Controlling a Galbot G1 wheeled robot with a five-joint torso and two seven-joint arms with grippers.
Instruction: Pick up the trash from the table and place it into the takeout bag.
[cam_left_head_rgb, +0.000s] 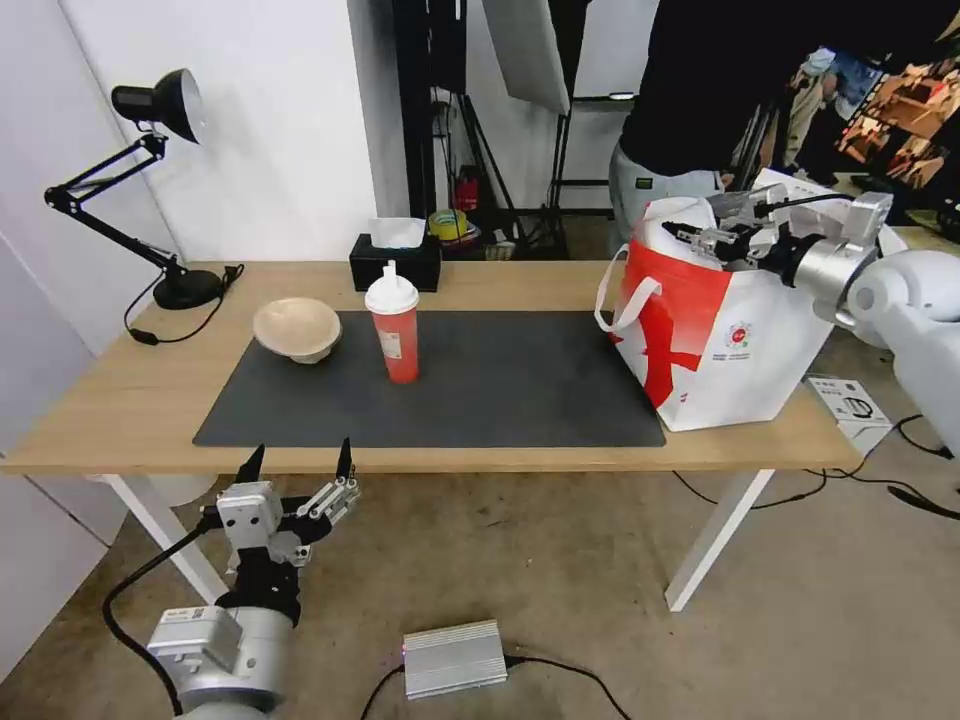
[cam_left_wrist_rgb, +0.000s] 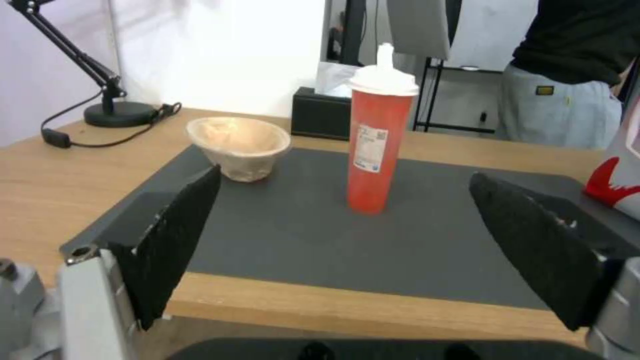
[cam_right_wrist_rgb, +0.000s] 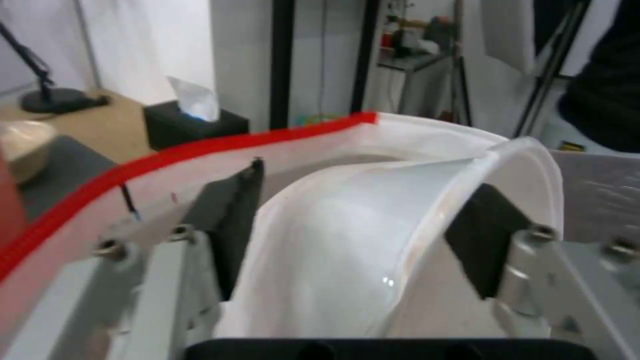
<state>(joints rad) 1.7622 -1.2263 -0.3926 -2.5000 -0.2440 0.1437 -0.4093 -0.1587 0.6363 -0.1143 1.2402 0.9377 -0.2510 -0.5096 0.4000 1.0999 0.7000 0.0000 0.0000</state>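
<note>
The takeout bag (cam_left_head_rgb: 720, 340) stands open on the right end of the table (cam_left_head_rgb: 100, 400). At its mouth my right gripper (cam_left_head_rgb: 715, 238) is opening around the wide white bowl (cam_right_wrist_rgb: 360, 240), which is tilted between the pads (cam_right_wrist_rgb: 233, 225) just inside the bag's red rim (cam_right_wrist_rgb: 167, 155). Near the middle of the dark grey mat (cam_left_head_rgb: 500, 390) the tall red cup (cam_left_head_rgb: 393, 325) with a white domed lid stands upright, and the beige bowl (cam_left_head_rgb: 297, 328) sits to its left. My left gripper (cam_left_head_rgb: 297, 465) is held open and empty in front of the table's front edge, facing the cup (cam_left_wrist_rgb: 375, 140) and bowl (cam_left_wrist_rgb: 239, 145).
A black desk lamp (cam_left_head_rgb: 160, 110) stands at the table's back left corner, and a black tissue box (cam_left_head_rgb: 395, 262) sits behind the cup. A person (cam_left_head_rgb: 700, 100) stands behind the bag. A silver box (cam_left_head_rgb: 455, 657) with cables lies on the floor in front.
</note>
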